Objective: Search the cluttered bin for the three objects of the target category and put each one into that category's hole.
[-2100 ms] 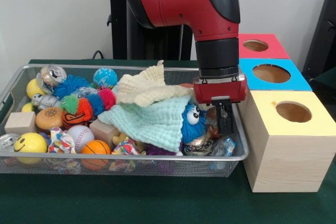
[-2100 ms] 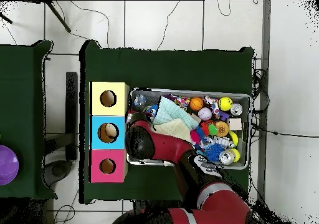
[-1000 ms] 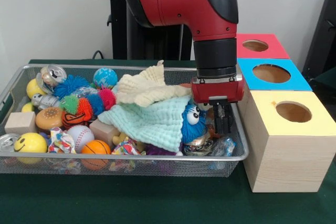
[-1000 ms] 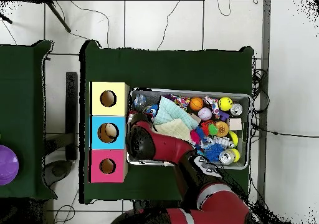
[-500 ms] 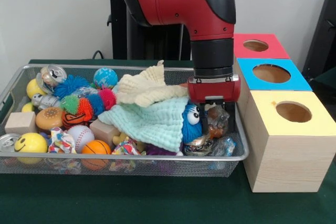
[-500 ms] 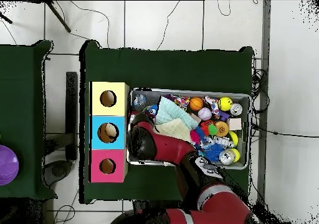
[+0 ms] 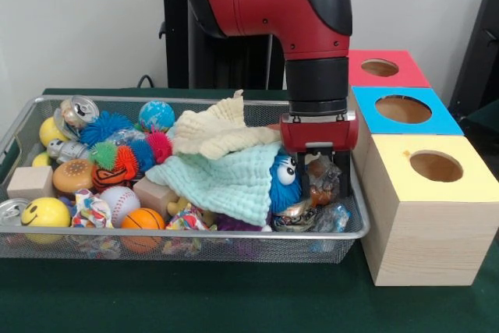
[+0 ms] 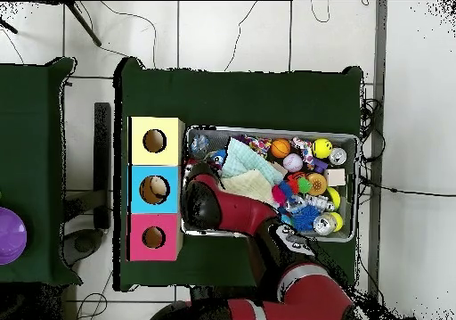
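Observation:
My gripper [image 7: 323, 179] hangs over the right end of the wire mesh bin [image 7: 179, 234], open at a crumpled clear packet [image 7: 321, 180] with orange-brown contents. Right beside it stand three wooden boxes with round holes: the yellow-topped box [image 7: 437, 168] nearest, then the blue-topped box [image 7: 403, 109], then the red-topped box [image 7: 380, 68]. In the overhead view the red arm [image 8: 207, 206] covers the gripper and the packet; the yellow box [image 8: 154, 141], blue box [image 8: 154, 189] and red box [image 8: 154, 237] line the bin's left side.
A mint cloth [image 7: 226, 181] and a cream cloth [image 7: 218, 132] drape over the bin's middle. A blue fuzzy toy with eyes [image 7: 285, 180] sits just left of the gripper. Several balls, spiky toys, cans and a wooden block [image 7: 30, 182] fill the left half.
The gripper, earlier shut low among the clutter at the bin's right end, has moved slightly sideways and opened at the crumpled packet.

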